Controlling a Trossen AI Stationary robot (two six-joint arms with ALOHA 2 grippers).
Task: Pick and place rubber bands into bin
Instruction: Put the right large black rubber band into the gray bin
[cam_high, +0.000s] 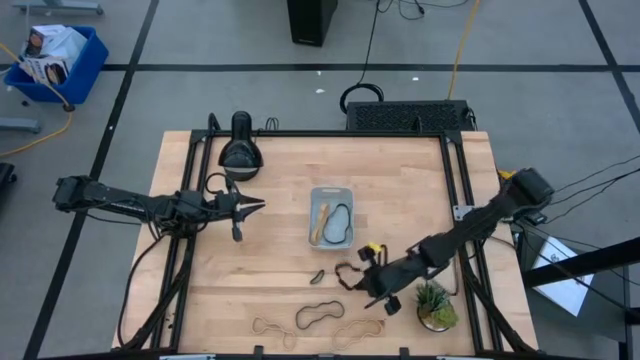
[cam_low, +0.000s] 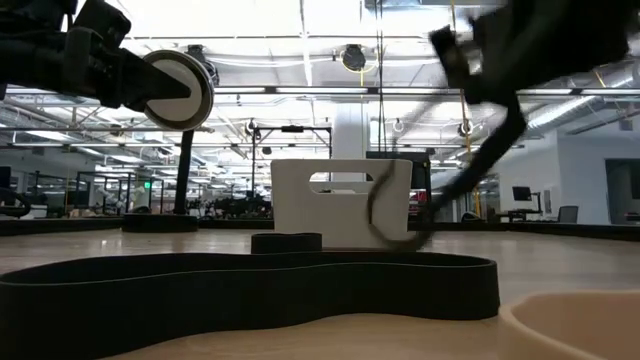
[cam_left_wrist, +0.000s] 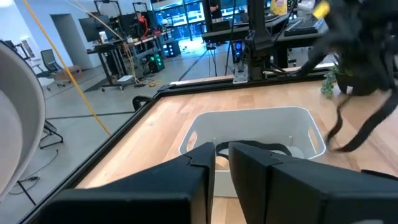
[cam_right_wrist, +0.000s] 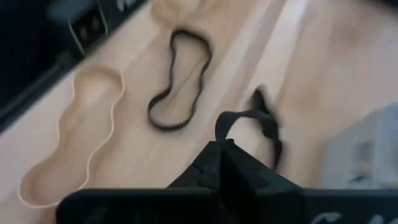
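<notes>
The pale bin stands mid-table with a tan band and a black band inside. My right gripper is just near-right of the bin, shut on a black rubber band. Loose on the wood lie a small dark band, a black band and two tan bands. My left gripper hovers left of the bin, part open and empty; its wrist view shows the bin ahead. My right gripper pinches the black band's loop at one end between its two fingertips. The fingers slant down from the table's right. The rest of the loop hangs slack below them in front of the bin; whether its low end touches the wood cannot be told.
A small potted plant stands close by the right arm near the near-right corner. A black round-based object stands at the far left of the table. The small dark band lies between the bin and the loose bands along the near edge.
</notes>
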